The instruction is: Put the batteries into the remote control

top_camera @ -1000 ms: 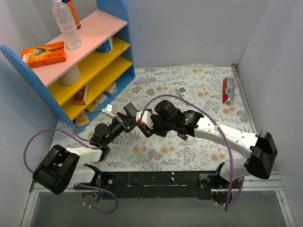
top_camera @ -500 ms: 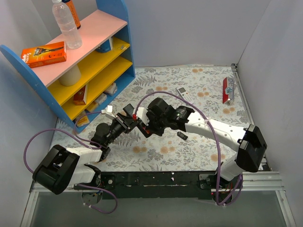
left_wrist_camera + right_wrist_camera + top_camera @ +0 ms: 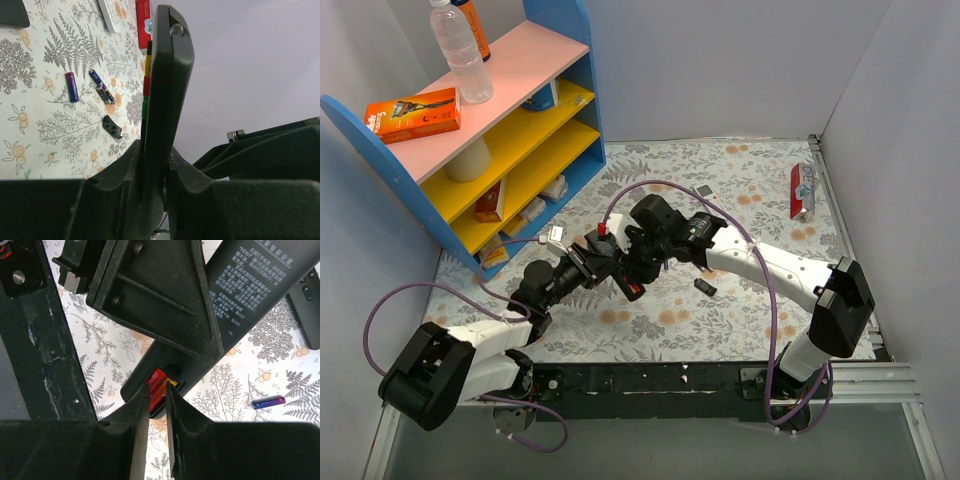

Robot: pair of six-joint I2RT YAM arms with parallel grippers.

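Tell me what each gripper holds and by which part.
Left gripper clamps the remote control by its front and back faces, near the battery end. Right gripper straddles a red battery in the remote's open compartment; whether gripped, cannot tell.

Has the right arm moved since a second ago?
Yes. The right arm swung toward the shelf, uncovering the small black cover that its forearm hid.

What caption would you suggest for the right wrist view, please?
Right gripper straddles a red battery in the open compartment of the remote control, held by the left gripper.
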